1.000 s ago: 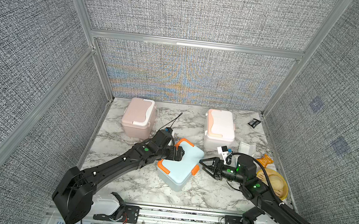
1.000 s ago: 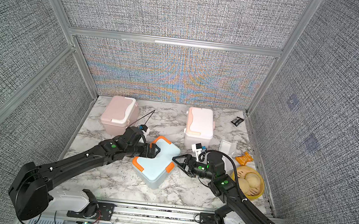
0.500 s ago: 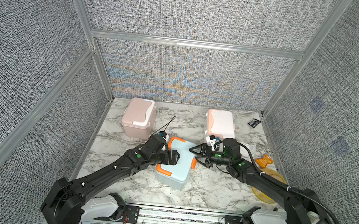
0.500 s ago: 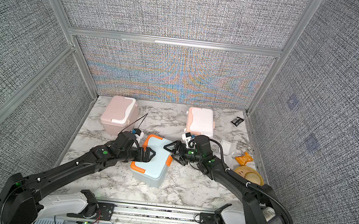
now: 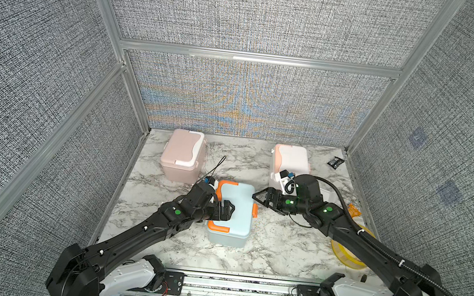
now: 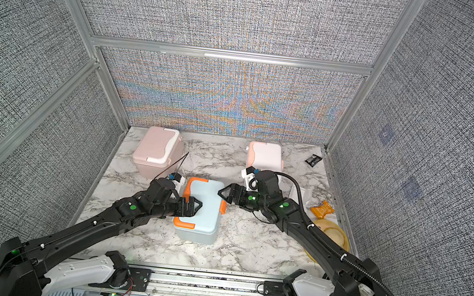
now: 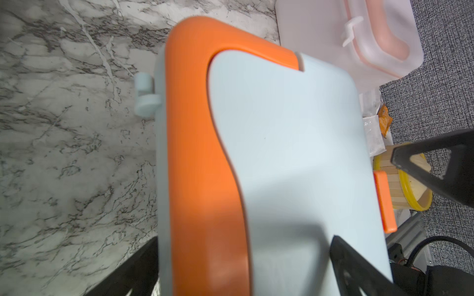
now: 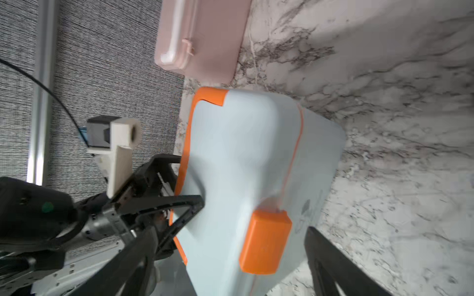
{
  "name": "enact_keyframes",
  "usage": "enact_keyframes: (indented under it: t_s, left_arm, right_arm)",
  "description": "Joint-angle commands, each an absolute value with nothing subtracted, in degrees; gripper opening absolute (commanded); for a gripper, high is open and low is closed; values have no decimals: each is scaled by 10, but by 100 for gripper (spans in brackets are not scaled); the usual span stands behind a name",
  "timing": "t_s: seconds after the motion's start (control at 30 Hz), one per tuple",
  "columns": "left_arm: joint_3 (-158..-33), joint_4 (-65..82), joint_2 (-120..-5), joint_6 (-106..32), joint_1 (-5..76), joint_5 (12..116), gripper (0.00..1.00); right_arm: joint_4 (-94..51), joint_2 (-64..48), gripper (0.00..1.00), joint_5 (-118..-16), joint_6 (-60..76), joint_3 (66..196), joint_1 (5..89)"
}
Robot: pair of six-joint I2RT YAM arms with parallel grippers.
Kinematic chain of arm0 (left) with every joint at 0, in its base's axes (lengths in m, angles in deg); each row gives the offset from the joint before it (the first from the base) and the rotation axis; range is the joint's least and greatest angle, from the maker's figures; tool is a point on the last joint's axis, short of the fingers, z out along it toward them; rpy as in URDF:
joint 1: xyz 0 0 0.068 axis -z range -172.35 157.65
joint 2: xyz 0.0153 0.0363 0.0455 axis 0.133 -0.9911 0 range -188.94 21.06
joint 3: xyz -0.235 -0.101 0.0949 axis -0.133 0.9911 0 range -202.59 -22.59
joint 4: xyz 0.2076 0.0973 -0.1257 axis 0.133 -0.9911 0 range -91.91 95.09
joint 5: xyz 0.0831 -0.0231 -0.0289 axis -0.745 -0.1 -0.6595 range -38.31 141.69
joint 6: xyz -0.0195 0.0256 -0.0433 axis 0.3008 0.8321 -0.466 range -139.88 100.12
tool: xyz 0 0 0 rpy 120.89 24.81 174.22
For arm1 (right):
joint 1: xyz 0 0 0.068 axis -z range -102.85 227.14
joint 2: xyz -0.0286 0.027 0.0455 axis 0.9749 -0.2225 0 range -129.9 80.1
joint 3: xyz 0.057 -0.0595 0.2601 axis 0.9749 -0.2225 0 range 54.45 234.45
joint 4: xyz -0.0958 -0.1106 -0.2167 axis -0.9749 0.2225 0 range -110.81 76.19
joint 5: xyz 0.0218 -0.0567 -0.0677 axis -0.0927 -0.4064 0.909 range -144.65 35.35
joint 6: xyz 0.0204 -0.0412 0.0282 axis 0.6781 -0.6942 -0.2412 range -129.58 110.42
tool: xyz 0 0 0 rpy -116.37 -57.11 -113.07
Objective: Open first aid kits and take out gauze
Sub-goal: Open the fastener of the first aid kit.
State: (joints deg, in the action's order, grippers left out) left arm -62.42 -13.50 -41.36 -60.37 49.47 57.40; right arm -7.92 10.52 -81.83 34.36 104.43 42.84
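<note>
Marbled tabletop [image 5: 274,242], grey fabric walls. 3 shut first aid kits: pink kit [image 5: 180,158] and white kit [image 5: 290,159] at the back, blue kit [image 5: 237,215] front centre. Spread wide, the left gripper [image 5: 224,212] straddles its orange handle [image 7: 195,143]. The right gripper [image 5: 259,199], also spread, hovers by its orange latch [image 8: 265,241], and that arm hides the white kit's front. Wrapped gauze [image 7: 373,138] lies beside an orange wrapper [image 5: 353,210], near a yellow-rimmed bowl [image 5: 339,249].

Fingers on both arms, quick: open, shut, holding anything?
Left gripper: open, astride the orange handle of the blue kit, gripping nothing.
Right gripper: open, empty, by the orange latch.
</note>
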Motion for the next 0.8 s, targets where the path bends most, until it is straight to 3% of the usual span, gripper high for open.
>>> enact_keyframes:
  t_s: [0.0,0.2,0.77]
  left_arm:
    - [-620,-206,-418,-593,496,564,100]
    - [-626,-218,-423,-592,496,563,99]
    - [-636,-234,-428,-591,496,559,99]
  right_arm:
    - [6,97,87,-766,287,1064,406]
    - [41,84,72,-719,278,1074,388]
    - [116,124,72,-627,272,1048,394]
